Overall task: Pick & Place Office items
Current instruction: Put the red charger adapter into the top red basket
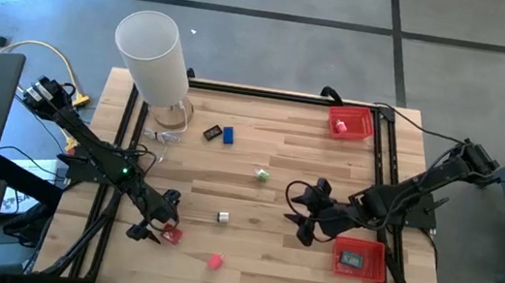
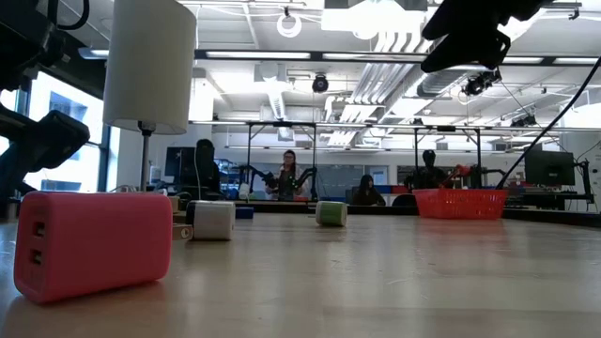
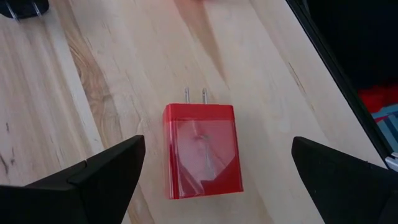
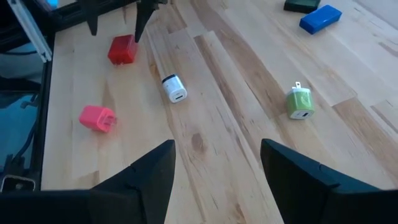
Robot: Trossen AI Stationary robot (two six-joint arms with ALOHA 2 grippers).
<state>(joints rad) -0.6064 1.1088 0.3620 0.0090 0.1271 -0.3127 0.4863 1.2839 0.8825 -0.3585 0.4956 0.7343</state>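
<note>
Nearest you, the left pincer (image 1: 159, 229) hangs spread wide over the red charger (image 3: 201, 149), not gripping it. The pink charger (image 1: 214, 262) lies close by on the desk (image 1: 327, 171), then the white one (image 1: 222, 218) and the green one (image 1: 262, 174), with the blue (image 1: 229, 135) and black (image 1: 211, 134) pieces farthest. The right pincer (image 1: 307, 210) is open and empty beside the near tray (image 1: 359, 258), which seems to hold one item, perhaps teal. Most pieces remain loose.
</note>
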